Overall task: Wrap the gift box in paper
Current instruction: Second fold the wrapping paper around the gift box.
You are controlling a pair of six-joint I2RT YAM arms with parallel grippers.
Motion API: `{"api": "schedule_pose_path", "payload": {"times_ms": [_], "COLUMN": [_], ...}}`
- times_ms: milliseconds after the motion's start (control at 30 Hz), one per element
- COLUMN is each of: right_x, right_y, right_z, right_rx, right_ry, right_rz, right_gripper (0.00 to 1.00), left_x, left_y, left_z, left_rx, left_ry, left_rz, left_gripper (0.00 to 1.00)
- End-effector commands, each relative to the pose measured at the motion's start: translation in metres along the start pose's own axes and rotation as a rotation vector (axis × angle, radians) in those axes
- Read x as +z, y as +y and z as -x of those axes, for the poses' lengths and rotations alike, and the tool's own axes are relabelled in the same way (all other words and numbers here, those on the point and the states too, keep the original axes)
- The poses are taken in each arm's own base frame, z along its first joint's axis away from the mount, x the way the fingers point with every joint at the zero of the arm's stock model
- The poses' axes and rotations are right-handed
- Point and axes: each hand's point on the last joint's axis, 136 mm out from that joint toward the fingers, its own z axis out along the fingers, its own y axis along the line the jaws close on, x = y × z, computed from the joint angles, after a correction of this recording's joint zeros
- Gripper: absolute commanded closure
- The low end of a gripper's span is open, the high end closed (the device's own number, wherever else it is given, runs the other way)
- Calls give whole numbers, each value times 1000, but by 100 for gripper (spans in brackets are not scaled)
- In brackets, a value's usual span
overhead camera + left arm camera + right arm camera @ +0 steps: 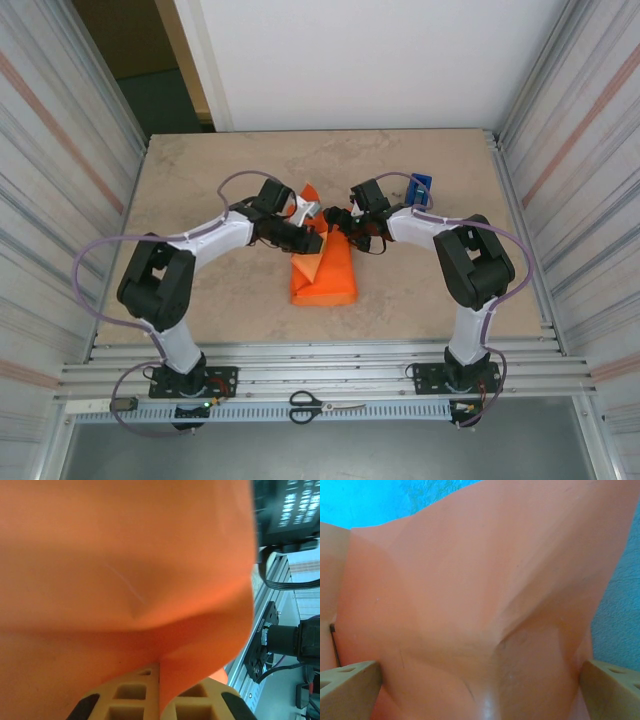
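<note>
Mid-wrap, seemingly folding end flap. Pinching paper (pixel 325 280) in clenched left claw (pixel 160 692), with right claw (pixel 480 672) released, spread astride paper. Likely next: pressing flap flat.

The paper (pixel 325 280) lies on the table (pixel 200 190), tape dispenser (pixel 420 187) behind-right, scissors (pixel 325 405) before it.

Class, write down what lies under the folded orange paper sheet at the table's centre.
Beneath the orange paper, the beige table shows around its edges. The paper forms a raised bundle; whatever it wraps is covered and cannot be seen.
</note>
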Motion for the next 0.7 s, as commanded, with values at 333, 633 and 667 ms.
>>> {"api": "schedule_pose_path", "payload": {"times_ms": [333, 633, 667], "right_x": [16, -2, -6], "right_y": [-59, -32, -26], "right_z": [-54, -33, -26], "right_rx": [67, 57, 52], "right_ry": [145, 107, 96], "right_rz": [-207, -102, -80], "right_gripper": [1, 0, 0], "left_x": [32, 44, 44], "left_y": [-15, 8, 10], "left_z": [-6, -34, -36], "left_rx": [14, -53, -58], "left_ry": [68, 136, 140], "left_rz": [-145, -102, -97], "left_gripper": [100, 100, 100]}}
